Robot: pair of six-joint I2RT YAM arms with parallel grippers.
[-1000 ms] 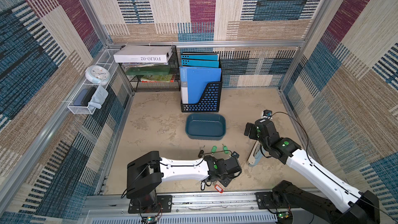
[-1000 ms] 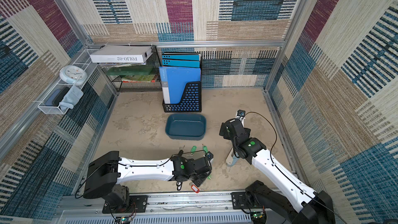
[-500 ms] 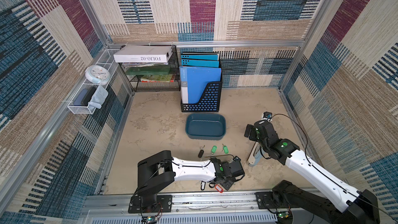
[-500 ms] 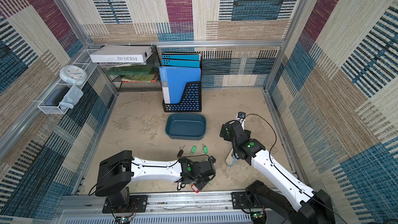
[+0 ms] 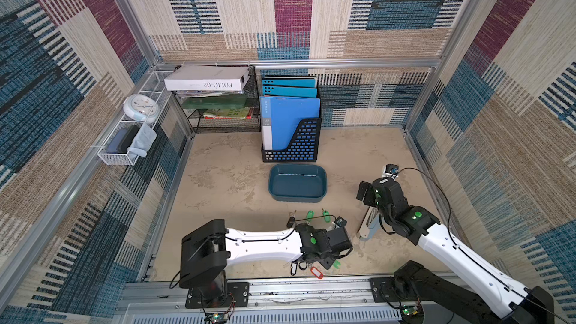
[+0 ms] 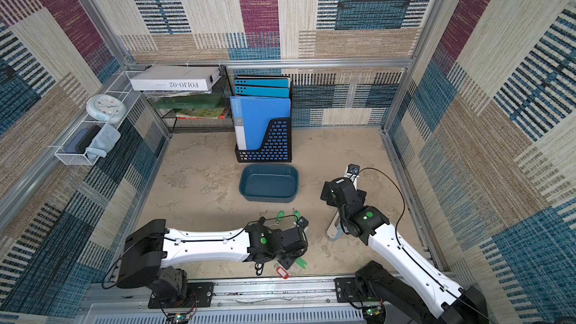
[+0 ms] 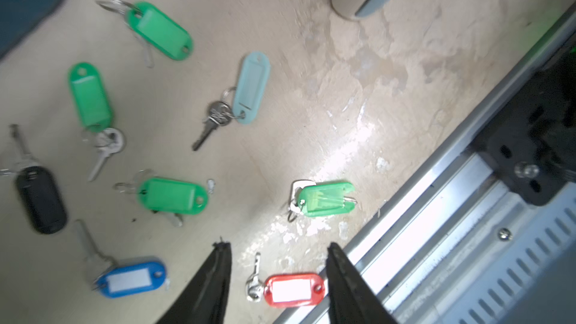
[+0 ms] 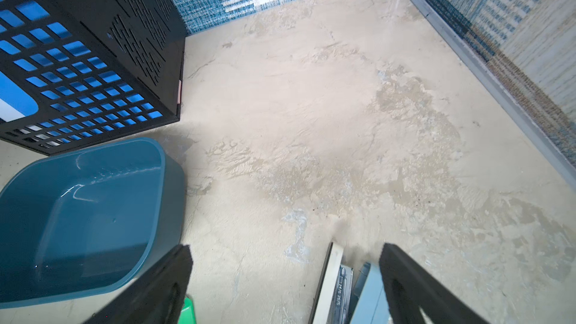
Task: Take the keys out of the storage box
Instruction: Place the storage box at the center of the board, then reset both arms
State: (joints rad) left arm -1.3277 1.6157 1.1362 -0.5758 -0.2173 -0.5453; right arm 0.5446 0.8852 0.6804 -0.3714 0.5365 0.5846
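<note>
On the worktop the box sits empty, so the removal looks finished. Right fingers, near the box, and left fingers, astride the red key, are both released, gripping nothing. The keys lie scattered outside it; next, I'd lift the left arm clear.
</note>
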